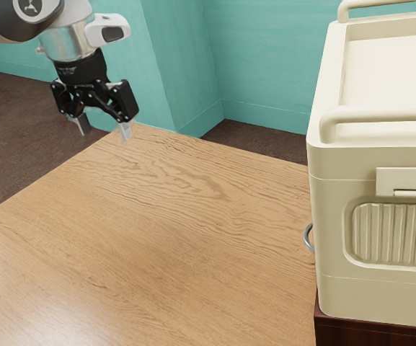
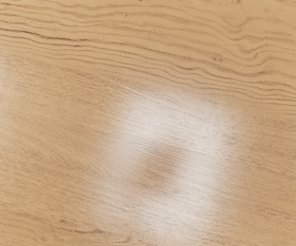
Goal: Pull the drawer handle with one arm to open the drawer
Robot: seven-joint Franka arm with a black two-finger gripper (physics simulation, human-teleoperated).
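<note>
Hanging gripper (image 1: 105, 128): fingertips down, up over desk (image 1: 157, 238), well apart from handle (image 1: 308, 238).
Fingers (image 1: 126, 132): wide.
Handle: curved metal, sticking out at the cream box (image 1: 334, 238) edge facing the gripper, below top-rail height.
Box: exterior view's right, ribbed panel, rails on top, sitting on dark wood base (image 1: 373, 333).
Desk: wood grain, pale glare under the hand in wrist view.

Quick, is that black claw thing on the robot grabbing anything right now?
Gripper: open, fingers apart, holding nothing.
</note>
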